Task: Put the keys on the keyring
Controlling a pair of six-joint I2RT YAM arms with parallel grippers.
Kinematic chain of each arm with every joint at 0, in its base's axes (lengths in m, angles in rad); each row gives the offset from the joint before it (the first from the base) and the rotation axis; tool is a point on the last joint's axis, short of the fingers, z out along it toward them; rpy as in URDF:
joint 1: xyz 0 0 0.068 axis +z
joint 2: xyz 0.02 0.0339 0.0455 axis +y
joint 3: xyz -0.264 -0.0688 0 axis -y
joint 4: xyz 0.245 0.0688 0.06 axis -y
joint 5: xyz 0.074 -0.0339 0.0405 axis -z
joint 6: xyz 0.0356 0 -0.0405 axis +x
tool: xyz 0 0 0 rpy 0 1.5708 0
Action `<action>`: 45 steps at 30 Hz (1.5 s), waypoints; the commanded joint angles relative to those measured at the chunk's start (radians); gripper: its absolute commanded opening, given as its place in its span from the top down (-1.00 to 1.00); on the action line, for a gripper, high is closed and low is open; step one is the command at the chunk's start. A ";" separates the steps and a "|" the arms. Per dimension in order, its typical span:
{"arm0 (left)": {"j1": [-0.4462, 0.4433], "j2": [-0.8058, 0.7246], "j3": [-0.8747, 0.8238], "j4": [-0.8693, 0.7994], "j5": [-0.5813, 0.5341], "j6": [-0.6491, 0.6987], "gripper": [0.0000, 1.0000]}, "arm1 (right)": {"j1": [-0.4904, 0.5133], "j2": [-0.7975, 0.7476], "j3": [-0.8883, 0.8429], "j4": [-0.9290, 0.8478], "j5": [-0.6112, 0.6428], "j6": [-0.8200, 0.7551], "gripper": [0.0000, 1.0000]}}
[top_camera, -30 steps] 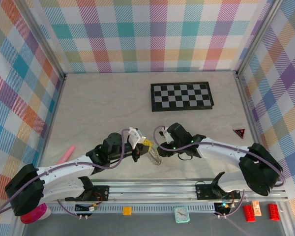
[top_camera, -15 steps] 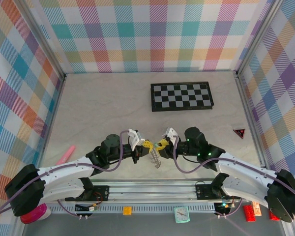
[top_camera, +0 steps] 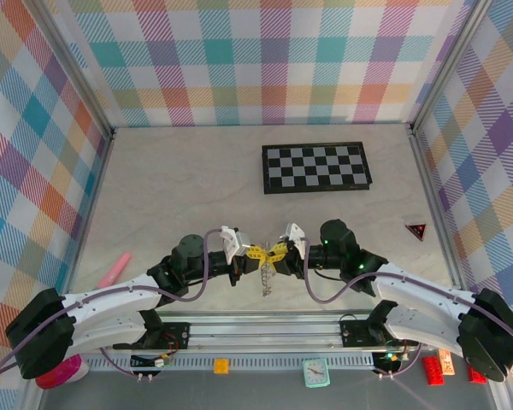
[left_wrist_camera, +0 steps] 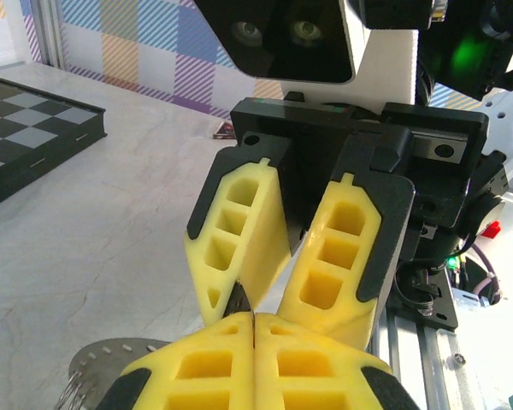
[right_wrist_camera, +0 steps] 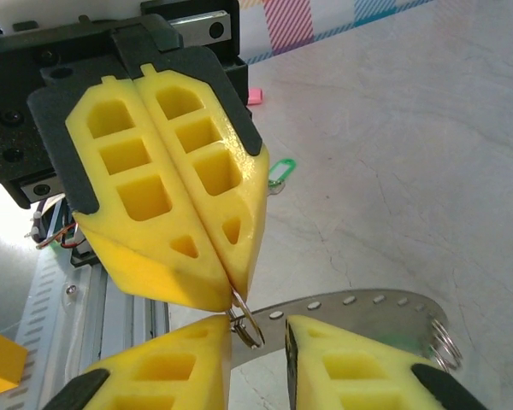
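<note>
Yellow fingers (right_wrist_camera: 154, 196), black-and-white checkerboard (top_camera: 316, 167), pastel plaid walls (top_camera: 239, 60), green key (right_wrist_camera: 280, 171), pale marbled table (top_camera: 179, 188)

text: none legible | labels: none | numbers: none

Robot lab cell (plaid walls (top_camera: 265, 60), alu rails (top_camera: 265, 329)).

the table (top_camera: 179, 179) lies open at far left; the checkerboard (top_camera: 316, 166) blocks far right; a red triangle (top_camera: 416, 230) by the right edge, a pink stick (top_camera: 114, 268) by the left; left gripper (top_camera: 258, 254) and right gripper (top_camera: 278, 250) meet tip to tip at the near edge's middle, keyring (top_camera: 266, 279) hanging between
</note>
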 commanded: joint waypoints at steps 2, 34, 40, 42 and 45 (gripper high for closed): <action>-0.003 -0.021 -0.011 0.093 0.040 0.007 1.00 | -0.006 0.011 0.004 0.055 -0.075 -0.023 0.62; -0.003 -0.129 0.222 -0.668 -0.098 0.340 0.30 | 0.015 0.163 0.401 -0.609 -0.080 -0.439 1.00; -0.003 -0.114 0.229 -0.636 -0.085 0.373 0.48 | 0.029 0.222 0.497 -0.728 -0.106 -0.496 1.00; -0.003 -0.113 0.229 -0.633 -0.082 0.379 0.51 | 0.033 0.234 0.513 -0.748 -0.117 -0.516 1.00; -0.003 -0.114 0.228 -0.627 -0.065 0.381 0.57 | 0.036 0.249 0.532 -0.766 -0.127 -0.540 1.00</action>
